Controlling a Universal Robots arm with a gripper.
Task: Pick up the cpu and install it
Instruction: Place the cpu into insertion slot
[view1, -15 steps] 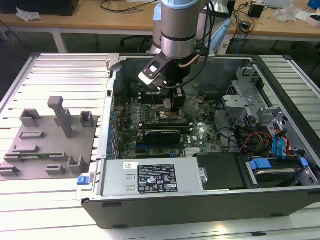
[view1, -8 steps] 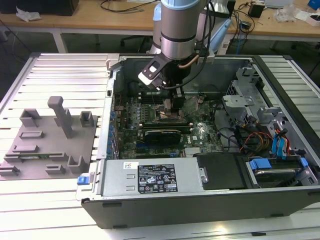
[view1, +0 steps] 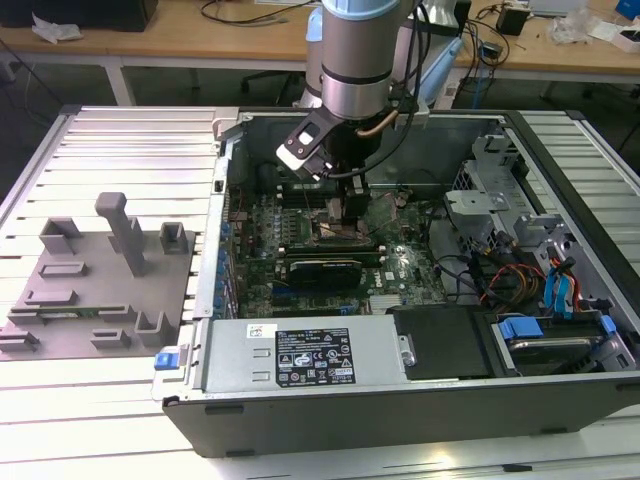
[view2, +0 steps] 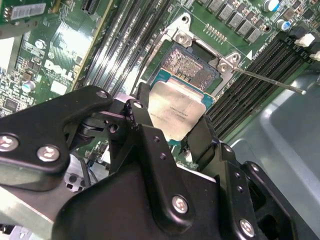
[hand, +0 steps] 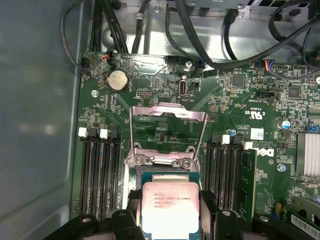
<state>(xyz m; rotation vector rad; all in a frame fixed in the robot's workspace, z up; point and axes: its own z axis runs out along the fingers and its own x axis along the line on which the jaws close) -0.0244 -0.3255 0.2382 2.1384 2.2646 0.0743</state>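
In the exterior view the arm's black pincer (view1: 343, 205) reaches down into the open grey metal computer case (view1: 450, 420), directly above the square metal-framed socket (view1: 345, 238). In the second wrist view the pincer (view2: 172, 120) is clamped on the cpu (view2: 176, 112), a small thin flat square chip with a silvery metal top. Its fingers (view2: 140, 115) press two opposite edges, and the chip hangs partly over the socket (view2: 192, 65), whose contact field lies uncovered. In the first wrist view the cpu (hand: 170, 207) sits just beside the socket's raised silvery hinged plate (hand: 167, 112). The chip looks light, stiff and fragile, so the edges seem the right place to hold it.
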